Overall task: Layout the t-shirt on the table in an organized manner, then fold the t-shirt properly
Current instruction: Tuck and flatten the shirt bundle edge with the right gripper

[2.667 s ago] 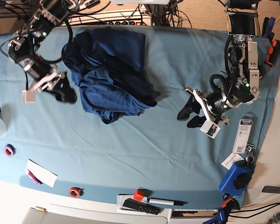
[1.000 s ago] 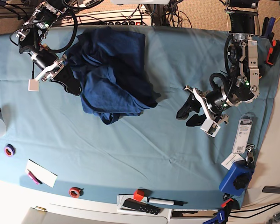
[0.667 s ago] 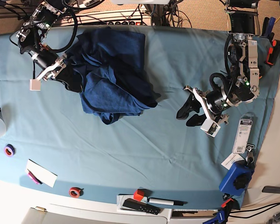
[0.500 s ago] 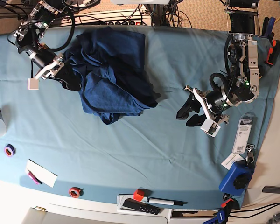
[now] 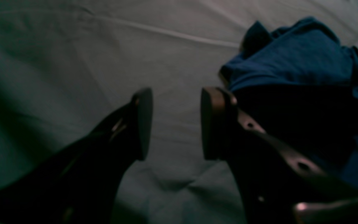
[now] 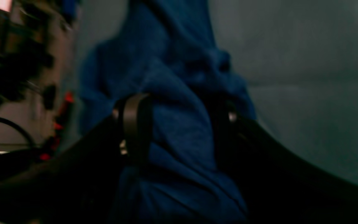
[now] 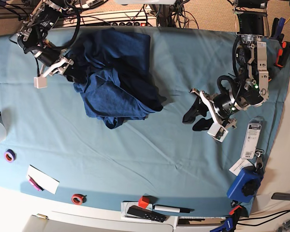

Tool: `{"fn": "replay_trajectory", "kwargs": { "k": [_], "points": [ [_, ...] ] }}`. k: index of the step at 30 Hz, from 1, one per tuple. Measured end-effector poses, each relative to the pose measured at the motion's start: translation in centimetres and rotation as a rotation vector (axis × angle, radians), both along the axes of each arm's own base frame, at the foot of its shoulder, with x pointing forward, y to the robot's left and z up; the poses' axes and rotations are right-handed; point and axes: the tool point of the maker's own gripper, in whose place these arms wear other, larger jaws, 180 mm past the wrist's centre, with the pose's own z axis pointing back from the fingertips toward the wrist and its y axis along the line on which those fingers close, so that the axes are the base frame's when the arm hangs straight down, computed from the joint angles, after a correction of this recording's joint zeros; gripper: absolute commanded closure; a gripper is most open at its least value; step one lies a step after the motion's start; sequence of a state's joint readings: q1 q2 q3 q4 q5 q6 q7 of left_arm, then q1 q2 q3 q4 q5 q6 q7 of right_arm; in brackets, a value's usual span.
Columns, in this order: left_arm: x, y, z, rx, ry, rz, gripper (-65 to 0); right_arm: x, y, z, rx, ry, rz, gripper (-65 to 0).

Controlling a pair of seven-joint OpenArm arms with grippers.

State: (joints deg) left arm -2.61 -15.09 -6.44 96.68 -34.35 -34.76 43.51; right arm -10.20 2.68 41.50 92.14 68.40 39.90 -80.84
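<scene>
**Right arm at the shirt's edge, left arm idle**

The t-shirt (image 7: pixel 117 77) lies bunched on the bench's (image 7: pixel 145 145) far left part. The right end effector (image 6: pixel 179 124) reaches in low from the far corner, jaws apart with navy fabric between them. The left end effector (image 5: pixel 172 124) hovers open over bare cloth, well apart from the shirt

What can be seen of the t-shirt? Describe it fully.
The t-shirt is a dark navy-blue, soft knit garment, bunched and heavily wrinkled rather than spread flat. It lies in a crumpled heap on the table, toward the far left part in the base view, with layers folded over each other. The right tool sits at its left edge with fabric bunched between its open jaws. The left tool is open over bare cloth, apart from the shirt.
</scene>
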Motion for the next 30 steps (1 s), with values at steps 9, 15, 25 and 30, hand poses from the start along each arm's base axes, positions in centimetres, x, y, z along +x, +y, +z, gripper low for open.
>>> {"fn": "replay_trajectory", "kwargs": {
  "k": [9,15,25,30],
  "points": [
    [0.0,0.0,0.0,0.000,0.000,0.000,-26.4,1.0,0.7,3.1,0.133,-0.134,-0.009,-0.8],
    [0.0,0.0,0.0,-0.001,-0.001,0.000,-26.4,1.0,0.8,3.2,0.138,-0.138,-0.008,0.0],
    [0.0,0.0,0.0,-0.001,-0.001,0.000,-26.4,0.6,0.5,1.8,0.076,-0.079,-0.005,-27.9],
    [0.0,0.0,0.0,-0.001,-0.001,0.000,-26.4,-0.8,-0.7,-1.9,-0.091,0.090,0.007,-27.9]
  ]
}}
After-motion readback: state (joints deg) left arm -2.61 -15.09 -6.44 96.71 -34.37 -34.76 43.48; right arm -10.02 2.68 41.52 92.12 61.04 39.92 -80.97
